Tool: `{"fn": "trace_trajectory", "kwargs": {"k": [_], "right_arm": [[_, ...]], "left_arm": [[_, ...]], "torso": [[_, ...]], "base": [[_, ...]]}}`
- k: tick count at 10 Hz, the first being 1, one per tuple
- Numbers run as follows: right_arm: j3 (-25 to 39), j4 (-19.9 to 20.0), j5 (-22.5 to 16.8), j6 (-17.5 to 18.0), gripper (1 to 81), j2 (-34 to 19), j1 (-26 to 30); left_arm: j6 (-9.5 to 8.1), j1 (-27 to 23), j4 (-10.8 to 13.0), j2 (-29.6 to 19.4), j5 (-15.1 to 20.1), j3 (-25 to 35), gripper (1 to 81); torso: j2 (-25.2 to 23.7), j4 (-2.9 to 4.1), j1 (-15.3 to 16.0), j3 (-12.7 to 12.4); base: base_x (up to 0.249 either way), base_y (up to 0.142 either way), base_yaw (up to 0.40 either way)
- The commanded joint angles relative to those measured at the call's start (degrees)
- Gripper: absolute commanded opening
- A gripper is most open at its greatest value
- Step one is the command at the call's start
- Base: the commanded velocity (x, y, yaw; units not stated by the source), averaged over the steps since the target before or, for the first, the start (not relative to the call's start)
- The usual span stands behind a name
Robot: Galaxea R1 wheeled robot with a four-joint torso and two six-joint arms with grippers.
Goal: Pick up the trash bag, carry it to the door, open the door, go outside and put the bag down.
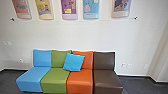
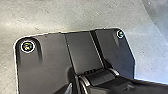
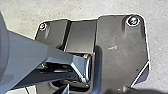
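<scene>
In the left wrist view, a small part of my left gripper (image 2: 67, 89) shows low in front of the robot's own dark plate, over a pale grey floor. A large part of my right gripper (image 3: 65, 89) appears in the right wrist view, also against the robot's plate. How either gripper stands cannot be made out.
Ahead in the head view, a row of joined seats in blue, green, orange and brown (image 1: 107, 77) stands against a white wall (image 1: 75, 35). A bright blue cushion (image 1: 74, 62) leans across the green and orange seats. Several coloured posters (image 1: 70, 8) hang above, and dark flooring (image 1: 140, 85) lies around the seats.
</scene>
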State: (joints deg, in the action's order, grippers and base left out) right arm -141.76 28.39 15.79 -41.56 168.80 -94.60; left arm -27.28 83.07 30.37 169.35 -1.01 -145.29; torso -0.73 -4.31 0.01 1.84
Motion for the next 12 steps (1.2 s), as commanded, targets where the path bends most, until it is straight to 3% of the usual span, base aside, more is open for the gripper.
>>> {"fn": "trace_trajectory", "kwargs": {"k": [1, 10, 12], "right_arm": [[0.80, -0.44, -3.57, -0.19, 81.1, -0.11, 2.00], [1.06, -0.62, -4.45, -0.10, 81.1, -0.89, 1.47], [5.07, -0.62, -4.45, -0.01, 81.1, -3.34, 1.12]], "left_arm": [[-0.23, -3.30, 0.13, -0.24, 2.33, 0.44, 81.1], [-0.31, -2.69, -0.31, -0.24, 2.41, 1.14, 81.1], [-0.23, -2.51, -0.31, -0.24, 2.42, 1.23, 81.1]], "torso": [[0.00, 0.00, 0.00, 0.00], [0.00, 0.00, 0.00, 0.00], [0.00, 0.00, 0.00, 0.00]], "base": [[0.113, 0.000, 0.000], [0.103, 0.000, 0.000], [0.084, 0.000, 0.000]]}}
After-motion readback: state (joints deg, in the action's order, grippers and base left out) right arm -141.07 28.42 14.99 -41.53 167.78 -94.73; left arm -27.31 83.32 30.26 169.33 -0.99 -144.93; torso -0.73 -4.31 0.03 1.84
